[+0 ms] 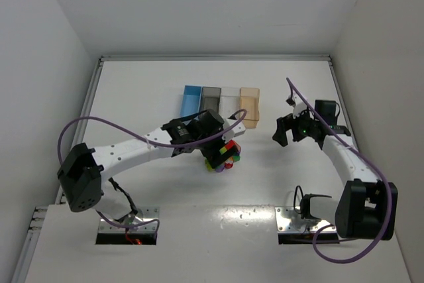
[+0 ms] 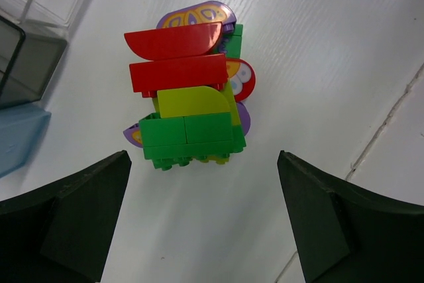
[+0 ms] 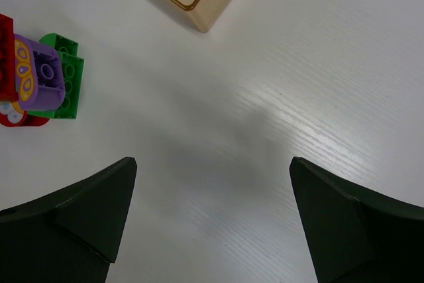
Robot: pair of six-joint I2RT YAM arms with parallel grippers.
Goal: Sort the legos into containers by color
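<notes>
Legos [image 1: 222, 156] lie unsorted in one clump of red, green, yellow-green and purple on the white table [image 1: 146, 97], just before the blue bin [image 1: 191, 101], dark grey bin [image 1: 211, 99], clear bin [image 1: 229, 101] and tan-orange bin [image 1: 250, 105]; no brick shows inside any. Left gripper [image 2: 203, 190] hovers above the clump, fingers spread, gripping nothing. Right gripper [image 3: 212, 164] hangs parted over bare tabletop nearby. All sorting looks ahead. No writing is legible, only printed patterns on purple and red pieces.

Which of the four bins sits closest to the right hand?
The tan-orange bin, at the row's right end, nearest the right hand; the blue bin, grey bin and clear bin sit farther left.
</notes>
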